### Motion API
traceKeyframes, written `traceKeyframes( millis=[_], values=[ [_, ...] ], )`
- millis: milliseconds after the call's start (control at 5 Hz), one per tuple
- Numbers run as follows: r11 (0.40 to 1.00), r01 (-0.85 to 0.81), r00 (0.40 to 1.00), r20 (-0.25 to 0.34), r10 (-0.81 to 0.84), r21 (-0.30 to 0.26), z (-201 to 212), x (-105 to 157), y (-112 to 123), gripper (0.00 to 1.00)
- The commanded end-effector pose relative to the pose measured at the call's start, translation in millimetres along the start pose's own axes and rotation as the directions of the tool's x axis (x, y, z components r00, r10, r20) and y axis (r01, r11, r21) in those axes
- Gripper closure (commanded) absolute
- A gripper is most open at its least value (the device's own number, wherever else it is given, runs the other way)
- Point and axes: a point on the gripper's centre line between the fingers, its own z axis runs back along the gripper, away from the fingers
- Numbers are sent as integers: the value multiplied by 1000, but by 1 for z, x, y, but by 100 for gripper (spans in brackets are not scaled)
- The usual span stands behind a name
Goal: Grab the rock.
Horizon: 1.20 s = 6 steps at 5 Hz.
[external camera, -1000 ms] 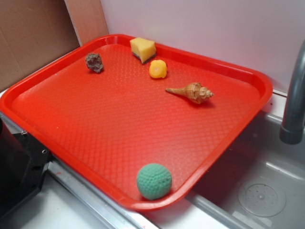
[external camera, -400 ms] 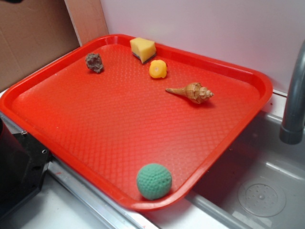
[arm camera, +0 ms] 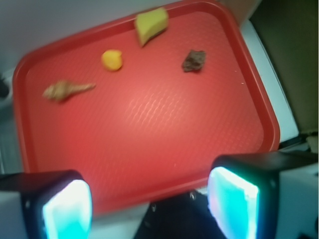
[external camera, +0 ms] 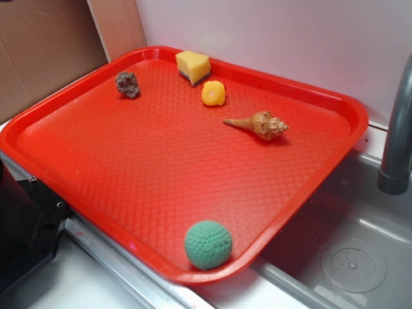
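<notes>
Up high, the robot's fingers (arm camera: 149, 204) are spread wide, holding nothing, far from the small lumpy grey-brown rock (arm camera: 194, 60) on the red plastic tray (arm camera: 149, 129).

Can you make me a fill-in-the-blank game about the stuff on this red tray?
1. The rock lies on a tray that is ____ in colour.
2. The knitted ball near the tray's front edge is ____.
3. The gripper has its jaws ____, holding nothing.
4. The sponge sits closest to the small ____ ball.

Missing words: red; green; open; yellow-orange
</notes>
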Motion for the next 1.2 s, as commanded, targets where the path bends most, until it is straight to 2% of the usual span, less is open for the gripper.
traceKeyframes(
  millis=[0, 200, 400, 600, 800, 1000],
  values=[
    [985, -174, 980, 99, 172, 12, -37, 42, 38, 0],
    [978, -204, 970, 145, 197, 34, -59, 58, 56, 0],
    [975, -217, 963, 174, 207, 44, -79, 65, 64, 0],
    [968, -237, 957, 191, 219, 78, -100, 72, 67, 0],
    [972, -225, 959, 192, 210, 62, -128, 83, 66, 0],
    [974, -210, 962, 198, 191, 82, -148, 92, 65, 0]
  ],
)
